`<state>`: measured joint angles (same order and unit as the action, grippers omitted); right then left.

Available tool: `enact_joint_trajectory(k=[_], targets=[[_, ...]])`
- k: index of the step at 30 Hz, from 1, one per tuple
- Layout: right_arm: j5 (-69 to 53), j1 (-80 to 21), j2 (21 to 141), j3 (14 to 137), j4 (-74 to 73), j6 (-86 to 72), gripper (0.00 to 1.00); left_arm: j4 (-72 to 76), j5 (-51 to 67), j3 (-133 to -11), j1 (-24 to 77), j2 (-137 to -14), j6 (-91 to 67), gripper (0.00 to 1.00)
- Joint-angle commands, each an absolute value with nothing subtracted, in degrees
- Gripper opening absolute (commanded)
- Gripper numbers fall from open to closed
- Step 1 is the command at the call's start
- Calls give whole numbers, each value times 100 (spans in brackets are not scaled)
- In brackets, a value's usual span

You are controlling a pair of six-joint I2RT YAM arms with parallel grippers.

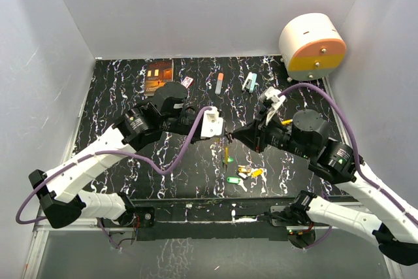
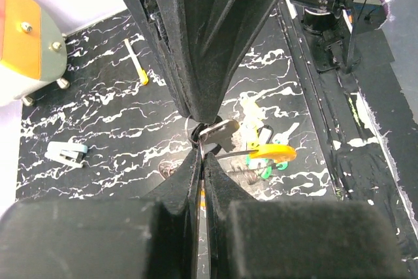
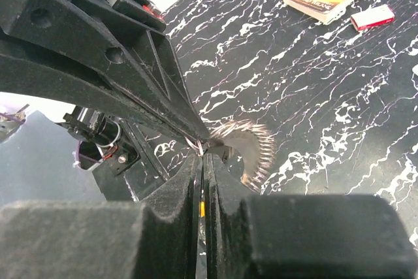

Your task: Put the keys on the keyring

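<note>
My left gripper [image 1: 224, 138] and right gripper [image 1: 230, 137] meet tip to tip above the mat's middle, both shut. A thin silvery keyring wire [image 2: 190, 130] shows where the tips pinch, and in the right wrist view [image 3: 194, 143]. Part of the ring is hidden by the fingers. A dark grey key [image 2: 220, 132] hangs at the pinch; the keyring's coiled band is motion-blurred in the right wrist view [image 3: 251, 145]. A green key [image 1: 226, 155] dangles below the tips. Loose on the mat lie a yellow key [image 1: 255, 172], also in the left wrist view [image 2: 275, 153], and a green key [image 1: 233, 180].
At the back of the mat lie a book [image 1: 159, 75], a small red item [image 1: 187, 82], an orange-tipped tube [image 1: 219, 83] and a teal clip [image 1: 249, 82]. A white and orange round device [image 1: 312, 44] stands at the back right. A black rail [image 1: 215, 212] runs along the front.
</note>
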<state>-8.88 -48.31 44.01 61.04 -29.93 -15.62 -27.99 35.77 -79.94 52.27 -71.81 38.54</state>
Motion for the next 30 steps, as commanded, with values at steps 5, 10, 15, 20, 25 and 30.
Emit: enact_joint_trajectory(k=[5, 10, 15, 20, 25, 30], targets=[[-1063, -4790, 4570, 6582, -3050, -1773, 8, -2711, 3257, -8006, 5251, -7111, 3717, 0], [-1015, -4790, 4793, 6510, -2967, -1966, 8, -2630, 2906, -7879, 5251, -7181, 3719, 0], [-763, -4785, 5058, 6163, -2486, -2052, 8, -2341, 2458, -7245, 5219, -7033, 4157, 0], [-469, -4708, 5355, 5902, -1886, -1937, 8, -1675, 2252, -6863, 4814, -7049, 4298, 0], [-554, -4365, 5919, 5793, -1367, -1818, 8, -1330, 2400, -6728, 3940, -7236, 4249, 18], [-1164, -3709, 6363, 5788, -864, -1811, 8, -1457, 2539, -6594, 3574, -7094, 4243, 49]])
